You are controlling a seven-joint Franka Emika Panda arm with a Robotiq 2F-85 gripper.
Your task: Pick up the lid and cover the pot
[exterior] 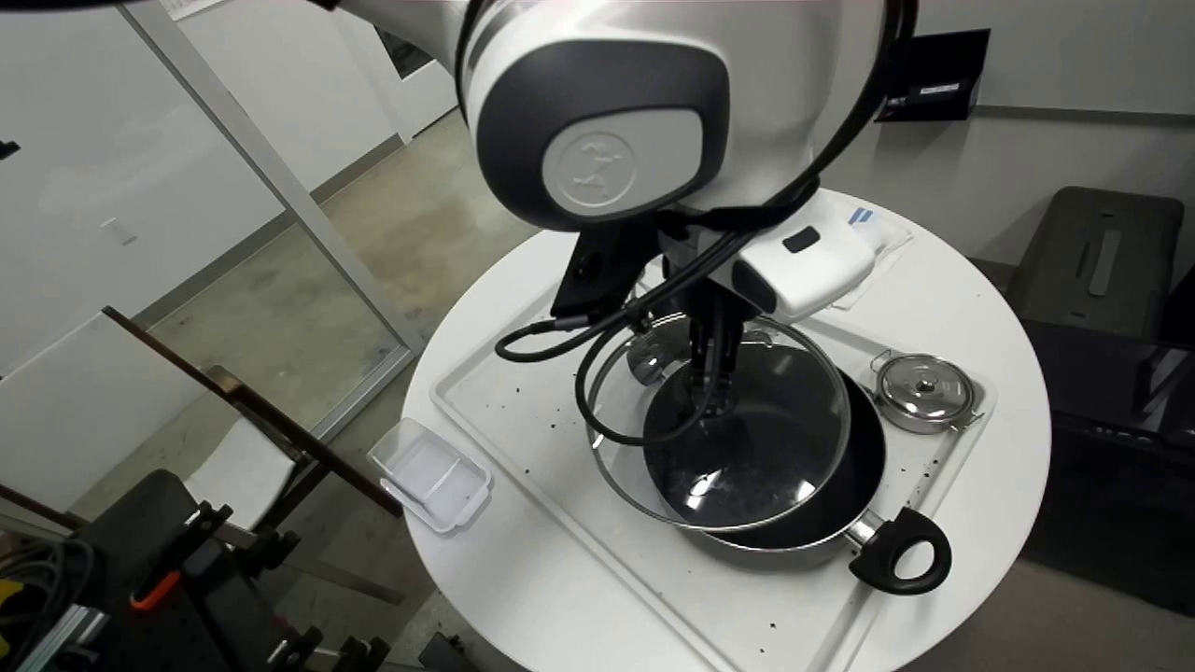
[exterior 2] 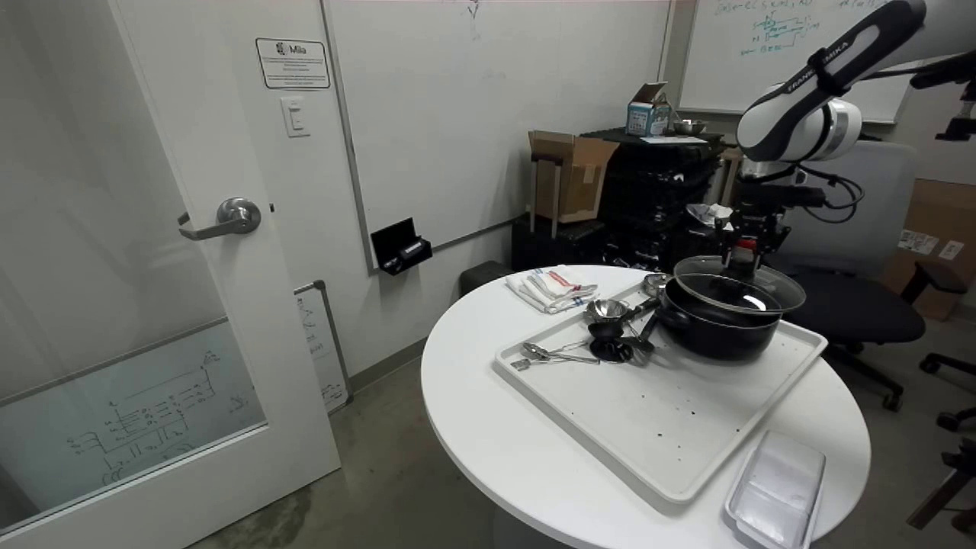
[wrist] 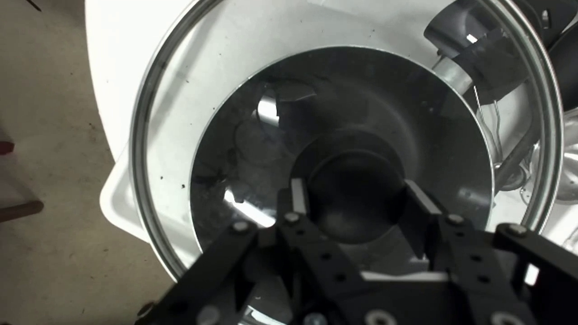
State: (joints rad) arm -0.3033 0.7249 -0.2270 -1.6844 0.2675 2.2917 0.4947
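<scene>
The clear glass lid (exterior: pixel 766 457) has a metal rim and a black knob (wrist: pixel 354 189). My gripper (exterior: pixel 711 403) is shut on this knob, with one finger on each side of it in the wrist view. The lid (exterior 2: pixel 781 293) is held over the black pot (exterior 2: pixel 713 335), with a gap between lid and pot rim. In an exterior view the lid overlaps most of the pot (exterior: pixel 864 467) but looks shifted off it, away from the looped handle (exterior: pixel 901 555). The pot stands on the tray; its base shows through the glass in the wrist view.
The pale tray (exterior 2: pixel 648 427) lies on a round white table (exterior 2: pixel 473 427). Black and metal utensils (exterior 2: pixel 610 339) lie beside the pot. A small silvery lidded pot (exterior: pixel 924 392) is close to the handle. A clear plastic container (exterior: pixel 439 478) and a folded cloth (exterior 2: pixel 553 290) lie off the tray.
</scene>
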